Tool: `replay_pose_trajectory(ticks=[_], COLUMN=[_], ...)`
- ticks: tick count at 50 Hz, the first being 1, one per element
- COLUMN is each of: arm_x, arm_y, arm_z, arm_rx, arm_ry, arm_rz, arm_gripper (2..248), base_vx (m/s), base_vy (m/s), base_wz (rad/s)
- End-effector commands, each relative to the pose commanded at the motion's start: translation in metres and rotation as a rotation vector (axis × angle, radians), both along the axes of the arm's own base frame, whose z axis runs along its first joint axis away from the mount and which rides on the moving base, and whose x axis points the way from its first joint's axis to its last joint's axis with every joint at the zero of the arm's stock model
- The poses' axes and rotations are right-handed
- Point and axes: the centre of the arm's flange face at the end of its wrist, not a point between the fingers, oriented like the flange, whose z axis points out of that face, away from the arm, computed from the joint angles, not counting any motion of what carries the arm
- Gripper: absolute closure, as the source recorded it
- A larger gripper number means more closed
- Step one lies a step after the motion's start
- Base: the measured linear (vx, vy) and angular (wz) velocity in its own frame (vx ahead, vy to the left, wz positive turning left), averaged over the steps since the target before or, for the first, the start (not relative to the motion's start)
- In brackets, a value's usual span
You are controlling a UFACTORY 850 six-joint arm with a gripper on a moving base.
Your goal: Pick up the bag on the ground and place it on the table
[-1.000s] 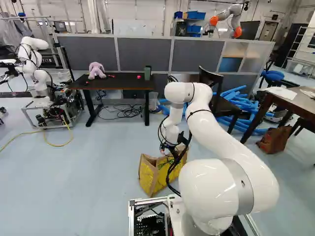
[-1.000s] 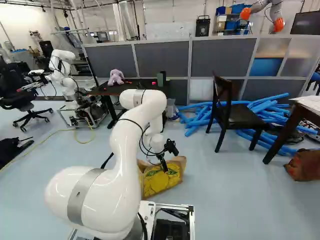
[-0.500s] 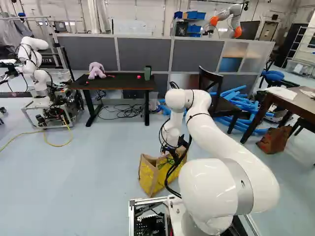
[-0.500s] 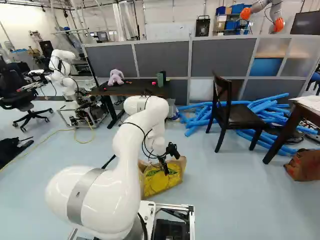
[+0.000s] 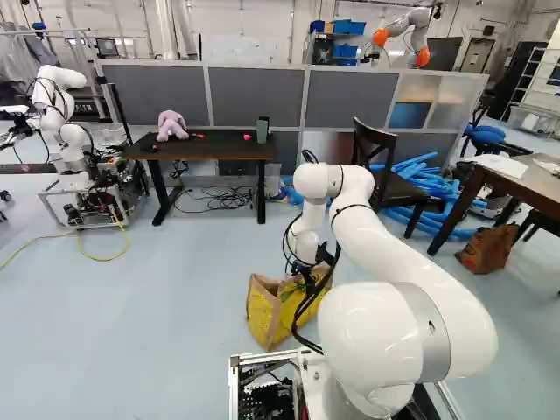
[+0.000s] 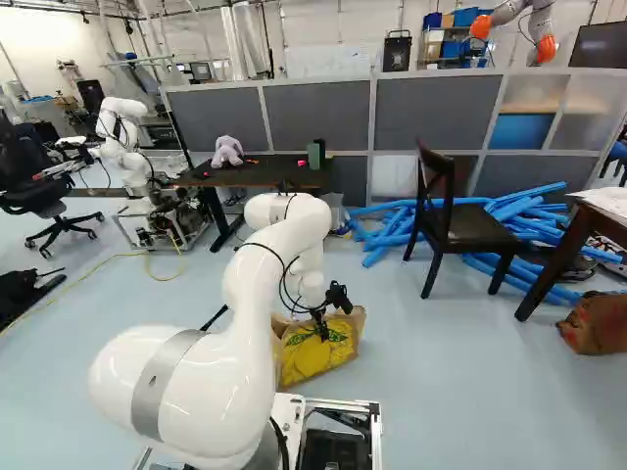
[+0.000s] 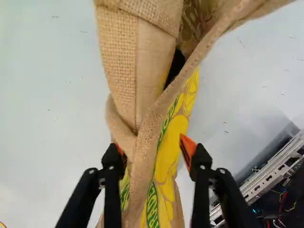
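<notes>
Bag of tan burlap with yellow printed sides (image 6: 318,354) stands on the pale blue floor (image 6: 441,392). The black two-fingered claw (image 7: 153,148) is spread apart around its bunched rim (image 7: 151,123), not clamped. It looks light and floppy; the doubled rim seems the best hold. Cloth partly covers one orange pad (image 7: 120,152); the bag's contents cannot be made out.

Both base views look ahead and slightly down from behind the white jointed arm (image 5: 407,254), one left, one right, sharing the far grey-panelled partition (image 6: 318,117). The wrist view looks down, close above the tan-and-yellow woven bag (image 7: 168,152), which all three show.
</notes>
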Motion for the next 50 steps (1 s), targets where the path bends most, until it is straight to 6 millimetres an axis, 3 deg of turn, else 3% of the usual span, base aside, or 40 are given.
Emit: replay_pose_trajectory(ticks=[1,6,7,11,12,16,17,31,50], arm_x=[0.0,0.0,0.0,0.0,0.0,0.0,0.0,0.0,0.0], arm_y=[0.0,0.0,0.0,0.0,0.0,0.0,0.0,0.0,0.0], arm_z=[0.0,0.0,0.0,0.0,0.0,0.0,0.0,0.002,0.027], arm_rx=[0.0,0.0,0.0,0.0,0.0,0.0,0.0,0.0,0.0], arm_ry=[0.0,0.0,0.0,0.0,0.0,0.0,0.0,0.0,-0.003], arm_rz=[0.0,0.0,0.0,0.0,0.0,0.0,0.0,0.0,0.0], arm_gripper=[117,117,155,155,193,193,224,224,224], base_vx=[0.0,0.0,0.0,0.0,0.0,0.0,0.0,0.0,0.0], base_vy=[0.0,0.0,0.0,0.0,0.0,0.0,0.0,0.0,0.0], base_wz=[0.0,0.0,0.0,0.0,0.0,0.0,0.0,0.0,0.0])
